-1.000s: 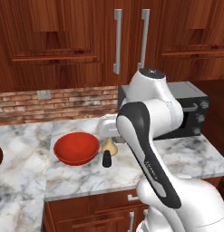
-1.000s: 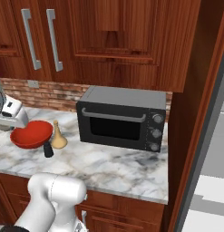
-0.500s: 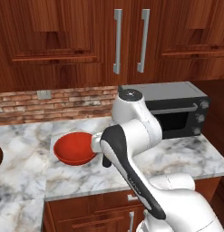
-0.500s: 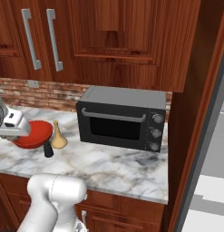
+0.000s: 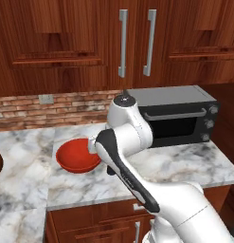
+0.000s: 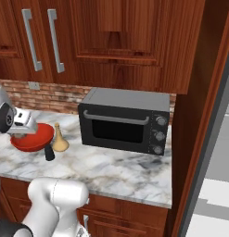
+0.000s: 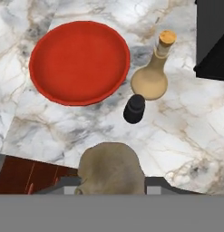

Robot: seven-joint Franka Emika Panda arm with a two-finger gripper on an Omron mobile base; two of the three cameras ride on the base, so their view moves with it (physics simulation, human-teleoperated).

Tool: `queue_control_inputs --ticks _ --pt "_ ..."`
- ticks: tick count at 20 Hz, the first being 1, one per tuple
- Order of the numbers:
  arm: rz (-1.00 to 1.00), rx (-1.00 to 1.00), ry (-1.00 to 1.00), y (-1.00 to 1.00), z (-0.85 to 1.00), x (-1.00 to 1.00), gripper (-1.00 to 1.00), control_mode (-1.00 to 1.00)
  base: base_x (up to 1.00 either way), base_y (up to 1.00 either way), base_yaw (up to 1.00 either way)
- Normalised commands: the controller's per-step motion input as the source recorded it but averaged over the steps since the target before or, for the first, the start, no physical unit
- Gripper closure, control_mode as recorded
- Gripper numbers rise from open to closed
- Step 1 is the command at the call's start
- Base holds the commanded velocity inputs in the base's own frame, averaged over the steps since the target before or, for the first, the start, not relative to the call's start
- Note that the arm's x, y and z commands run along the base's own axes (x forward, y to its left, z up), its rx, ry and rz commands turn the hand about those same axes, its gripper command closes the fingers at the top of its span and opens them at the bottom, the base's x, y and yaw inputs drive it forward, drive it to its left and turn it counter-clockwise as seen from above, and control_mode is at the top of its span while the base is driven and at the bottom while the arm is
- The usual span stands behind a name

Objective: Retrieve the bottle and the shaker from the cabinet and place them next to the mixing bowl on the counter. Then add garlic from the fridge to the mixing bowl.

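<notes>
My jaws clamped on garlic (image 7: pixel 111 168), held high over surface (image 7: pixel 186 136); mixing bowl (image 7: pixel 80 62) ahead, bottle (image 7: pixel 152 77) and shaker (image 7: pixel 134 108) beside it.

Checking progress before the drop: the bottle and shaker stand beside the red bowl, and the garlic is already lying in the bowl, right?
Not quite. The bottle and shaker do stand beside the mixing bowl on the counter, but the bowl is empty. In the hand view the garlic sits between the fingers of the gripper, above the counter's front edge.
</notes>
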Motion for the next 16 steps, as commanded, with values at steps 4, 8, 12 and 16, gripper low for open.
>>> queue_control_inputs --ticks 4,8,12,16 --pt "0.05 0.00 0.01 0.47 -0.10 0.46 1.00 -1.00 0.00 0.00 0.00" --pt "0.05 0.00 0.00 0.53 -0.31 0.44 1.00 -1.00 0.00 0.00 0.00" --pt "0.02 -0.01 0.00 0.27 -0.29 0.29 1.00 -1.00 0.00 0.00 0.00" --pt "0.00 -0.03 0.00 0.03 -0.35 0.25 1.00 -1.00 0.00 0.00 0.00"
